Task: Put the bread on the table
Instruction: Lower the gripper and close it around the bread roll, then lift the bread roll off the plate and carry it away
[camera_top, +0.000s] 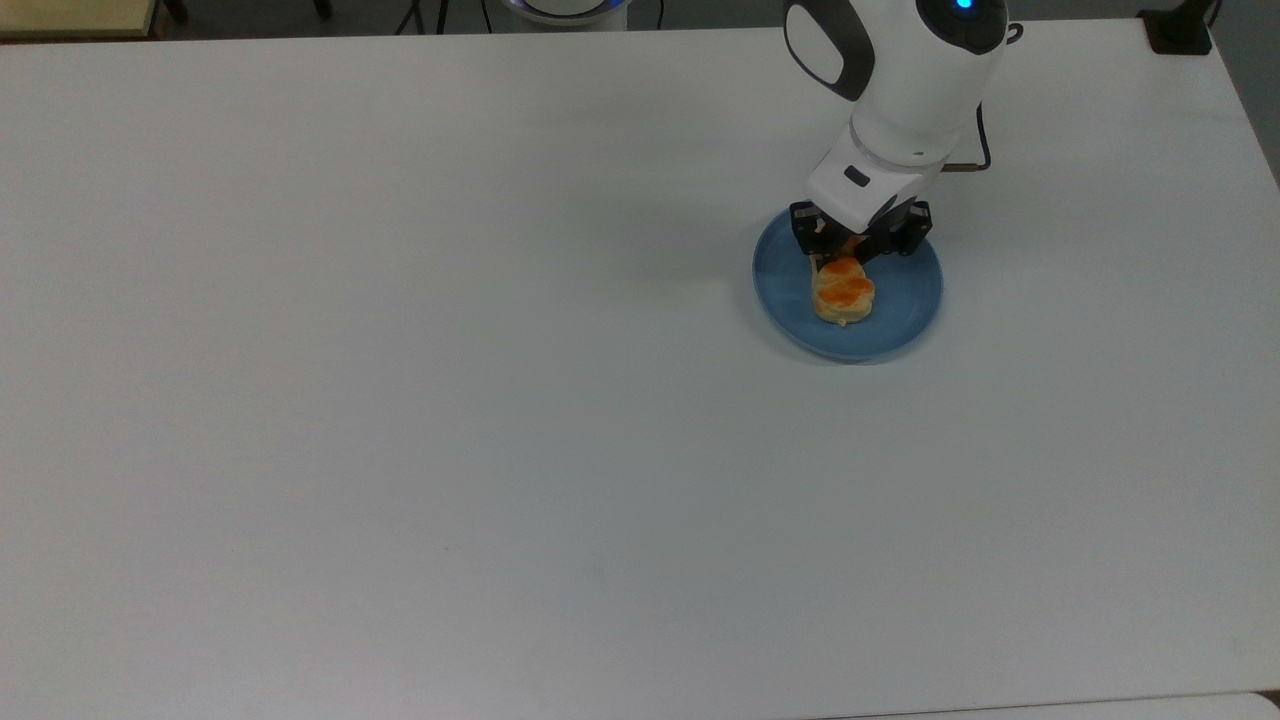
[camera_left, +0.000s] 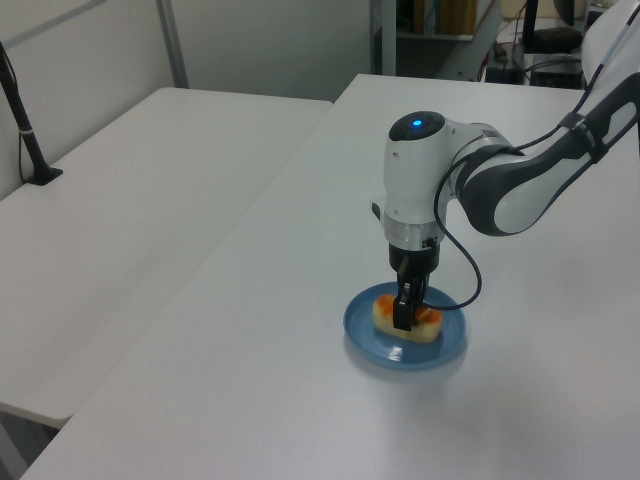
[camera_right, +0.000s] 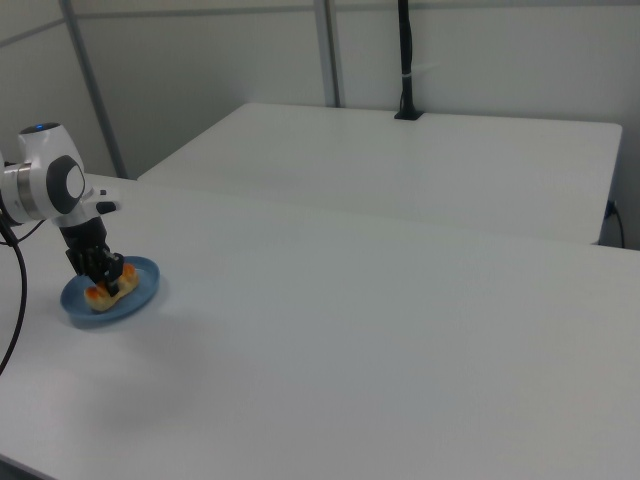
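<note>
One claw (camera_top: 845, 247) sits low over the blue plate (camera_top: 905, 305), fingers straddling the middle of the bread (camera_top: 843, 290); whether they've clamped on it can't be told. Bread lies on the plate, not yet on the white surface (camera_top: 400, 400). Step in hand: the grasp. Next likely calls for a firm pinch, lift clear of the rim, then set-down on bare surface beside the plate

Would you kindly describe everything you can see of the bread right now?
The bread is a small oblong pale-yellow roll with orange-brown glazed bumps on top. It lies flat on the round blue plate, which rests on the white table. The gripper has its fingers down around the roll's middle, covering the far end in the top view; whether they already squeeze it cannot be told.
</note>
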